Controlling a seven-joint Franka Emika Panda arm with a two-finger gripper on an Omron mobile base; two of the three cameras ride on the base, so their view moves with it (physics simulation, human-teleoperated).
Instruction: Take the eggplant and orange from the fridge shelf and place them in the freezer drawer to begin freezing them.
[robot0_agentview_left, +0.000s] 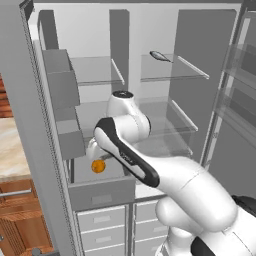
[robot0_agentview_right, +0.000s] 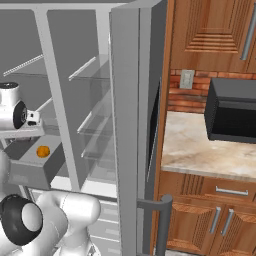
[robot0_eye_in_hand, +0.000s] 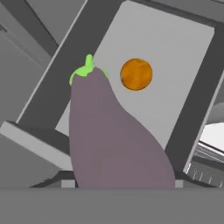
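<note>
In the hand view the eggplant, dull purple with a green stem end, rises from the bottom and hides the fingertips; my gripper is shut on it. It hangs above the open freezer drawer, a grey box. The orange lies on the drawer's floor, just beyond the eggplant's stem. The left base view shows the orange in the pulled-out freezer drawer, with my hand right above it, mostly behind the forearm. In the right base view the orange sits in the freezer drawer below my hand.
Glass shelves fill the fridge above the drawer, and a slim silvery pointed object lies on the upper one. Pale grey drawers sit under the freezer drawer. The open fridge door stands to the right, with a counter and a microwave beyond.
</note>
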